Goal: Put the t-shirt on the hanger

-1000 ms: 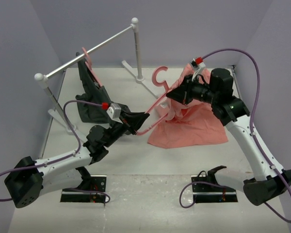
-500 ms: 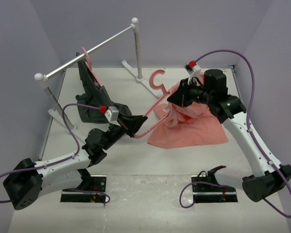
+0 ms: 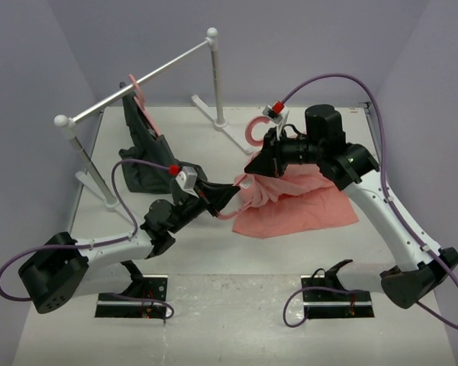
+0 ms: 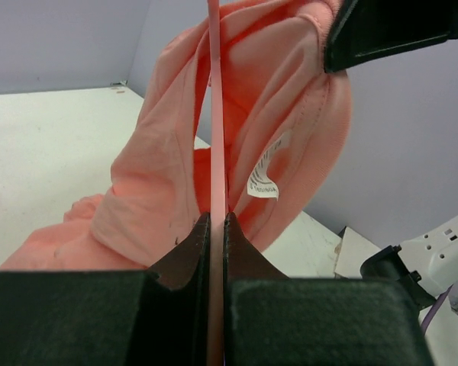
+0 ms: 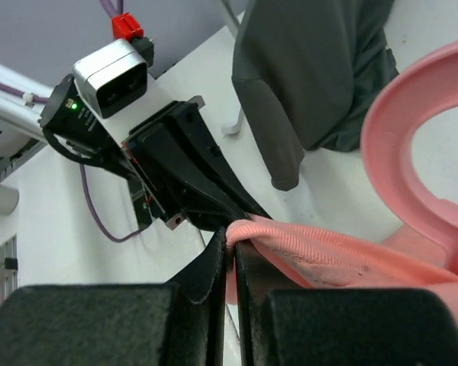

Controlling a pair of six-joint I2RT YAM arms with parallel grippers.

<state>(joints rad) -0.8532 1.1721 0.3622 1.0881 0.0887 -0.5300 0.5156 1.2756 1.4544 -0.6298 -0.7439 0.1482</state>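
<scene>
a white clothes rack stands across the far-left corner of the table, its rail running from the left edge up toward the far edge. a dark grey garment hangs from it on another pink hanger. its lower part is slumped on the tabletop just beyond the left arm, close to the working spot but apart from it. purple cables loop off both arms.

the left gripper is clenched on the thin pink bar of the hanger, over the middle of the table. the bar runs away from the fingers into an opening of the salmon t-shirt, where a white label shows inside. the right gripper is pinched tight on the ribbed edge of the t-shirt, just beside the left gripper's fingers. the hanger's curved hook points toward the far edge, partly hidden behind the right wrist in the top view. the rest of the t-shirt lies rumpled on the right half of the table.

the tabletop is plain white and matte, closed in by lavender walls.
</scene>
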